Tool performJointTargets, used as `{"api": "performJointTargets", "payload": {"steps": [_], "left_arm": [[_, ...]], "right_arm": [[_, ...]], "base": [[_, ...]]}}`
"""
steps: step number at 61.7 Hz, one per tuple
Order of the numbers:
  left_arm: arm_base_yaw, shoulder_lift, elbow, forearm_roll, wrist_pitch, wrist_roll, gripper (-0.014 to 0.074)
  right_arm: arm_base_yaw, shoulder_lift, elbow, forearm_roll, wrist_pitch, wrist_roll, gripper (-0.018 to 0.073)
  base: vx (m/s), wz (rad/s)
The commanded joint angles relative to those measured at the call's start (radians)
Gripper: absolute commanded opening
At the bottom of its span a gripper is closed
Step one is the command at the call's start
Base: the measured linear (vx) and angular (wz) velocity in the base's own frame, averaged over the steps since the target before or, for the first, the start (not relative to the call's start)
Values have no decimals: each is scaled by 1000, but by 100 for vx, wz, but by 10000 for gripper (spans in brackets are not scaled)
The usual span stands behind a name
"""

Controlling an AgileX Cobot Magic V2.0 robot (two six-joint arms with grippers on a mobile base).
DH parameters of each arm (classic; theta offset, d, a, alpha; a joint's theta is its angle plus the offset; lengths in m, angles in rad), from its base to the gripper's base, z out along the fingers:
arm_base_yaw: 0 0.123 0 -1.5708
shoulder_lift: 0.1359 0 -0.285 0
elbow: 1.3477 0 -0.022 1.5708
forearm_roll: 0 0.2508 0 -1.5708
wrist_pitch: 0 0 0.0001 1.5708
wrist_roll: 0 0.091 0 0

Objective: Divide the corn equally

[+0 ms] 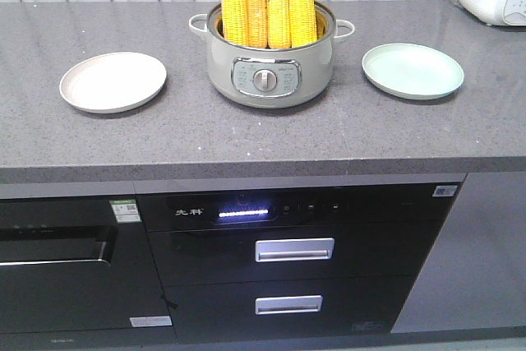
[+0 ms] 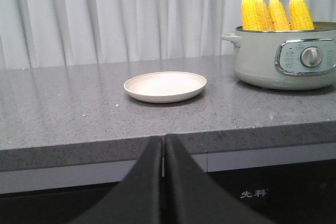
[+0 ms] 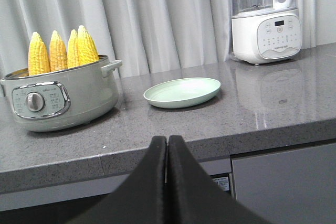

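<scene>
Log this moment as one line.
corn: four upright in pot | beige plate: empty | green plate: empty | left claw: shut | right claw: shut

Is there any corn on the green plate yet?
No, the green plate lies bare, and all four corn cobs stand upright in the pot.

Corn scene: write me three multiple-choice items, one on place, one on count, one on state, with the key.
1. Where is the corn? A upright in the pot; B on the green plate; C flat on the counter.
2. How many cobs? A two; B four; C six.
3. How are the left gripper and right gripper? A fingers shut, empty; B wide open; C holding a cob.
Key: 1 A, tips stick up out of the pot. 2 B, four tips show in a row. 3 A, both wrist views show fingers pressed together, nothing between.
</scene>
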Motion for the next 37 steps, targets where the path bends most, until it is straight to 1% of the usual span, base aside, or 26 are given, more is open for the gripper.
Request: {"api": "performJointTargets", "payload": {"steps": [1,37], "left_arm": [[1,-16,3,-2,-76,-11,-6],[1,-16,3,-2,-76,-11,-6]], "right_arm": [[-6,-7,7,-4,-68,-4,-4],[-6,-7,7,-4,-68,-4,-4]], "base": [[8,0],[7,0]]}}
